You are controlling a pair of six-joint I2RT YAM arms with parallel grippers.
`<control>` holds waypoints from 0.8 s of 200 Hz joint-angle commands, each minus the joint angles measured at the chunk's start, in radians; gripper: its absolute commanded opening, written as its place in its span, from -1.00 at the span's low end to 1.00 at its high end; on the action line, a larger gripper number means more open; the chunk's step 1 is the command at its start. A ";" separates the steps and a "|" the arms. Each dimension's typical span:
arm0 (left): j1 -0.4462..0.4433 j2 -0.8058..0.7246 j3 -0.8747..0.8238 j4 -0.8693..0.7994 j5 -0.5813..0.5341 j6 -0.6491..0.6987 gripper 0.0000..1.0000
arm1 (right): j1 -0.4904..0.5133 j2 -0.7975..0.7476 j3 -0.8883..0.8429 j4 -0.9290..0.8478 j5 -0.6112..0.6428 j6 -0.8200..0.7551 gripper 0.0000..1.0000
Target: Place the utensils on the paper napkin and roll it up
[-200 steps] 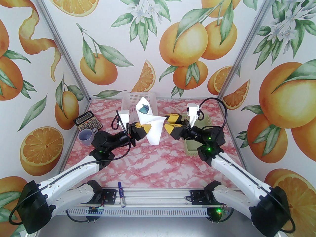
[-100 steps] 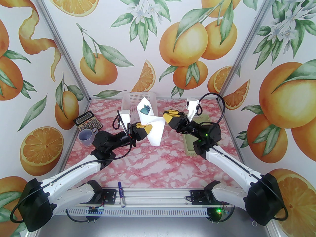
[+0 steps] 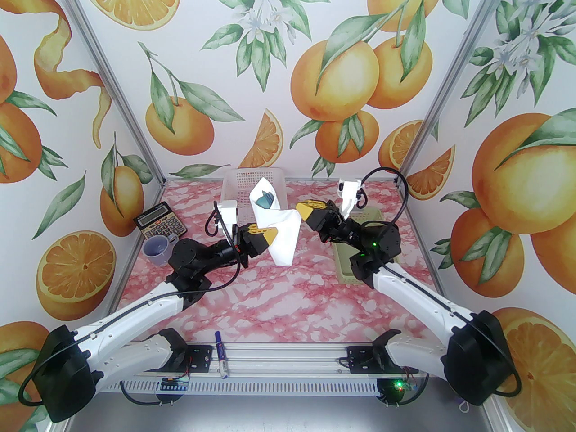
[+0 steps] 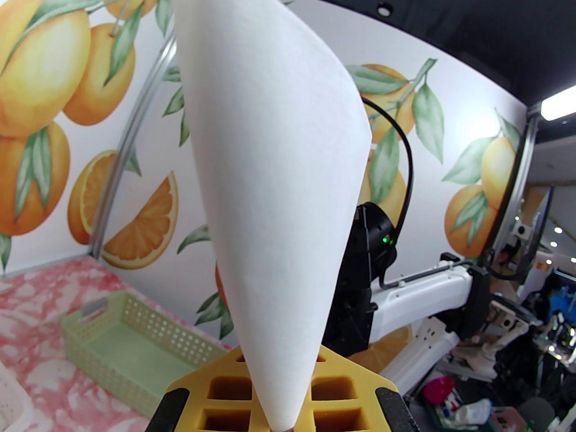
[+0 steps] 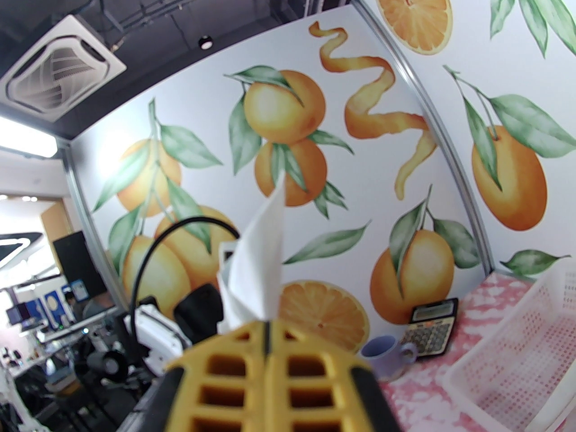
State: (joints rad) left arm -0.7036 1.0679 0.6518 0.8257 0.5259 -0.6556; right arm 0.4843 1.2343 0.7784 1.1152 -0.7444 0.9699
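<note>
- The napkin (image 3: 279,232) is held up over the middle of the tabletop (image 3: 270,304), at the centre of the top view. It is rolled into a loose cone whose open mouth points to the upper part of the frame.
- The utensils (image 3: 263,200) show as dark teal tips inside that open mouth, in front of the white basket (image 3: 238,182).
- The left fingers (image 3: 265,236) come in from the left and are closed tight on the napkin's left edge. In the left wrist view the cone (image 4: 270,173) rises out from between the yellow fingers (image 4: 211,389) at the bottom edge.
- The right fingers (image 3: 306,212) come in from the right and are pinched shut on the napkin's right corner. In the right wrist view a white fold (image 5: 261,277) stands up from the closed fingers (image 5: 234,376).
- Whether the cone's lower tip touches the tabletop cannot be told.
- A green basket (image 3: 348,270) lies under the right arm, right of centre.
- A calculator (image 3: 160,227) and a mug (image 3: 156,249) sit at the left edge.
- A marker (image 3: 220,353) lies at the bottom centre.
</note>
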 commanded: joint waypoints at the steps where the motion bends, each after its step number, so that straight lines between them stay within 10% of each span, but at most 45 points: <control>1: -0.007 0.004 0.031 0.071 0.013 -0.010 -1.00 | 0.009 0.029 0.028 0.011 0.037 -0.032 -1.00; 160: -0.034 0.044 0.035 0.165 -0.018 -0.012 -1.00 | 0.134 0.199 0.098 0.181 0.090 0.021 -1.00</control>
State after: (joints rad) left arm -0.7300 1.1080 0.6537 0.9310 0.5224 -0.6739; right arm 0.5972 1.4105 0.8509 1.2209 -0.6785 0.9806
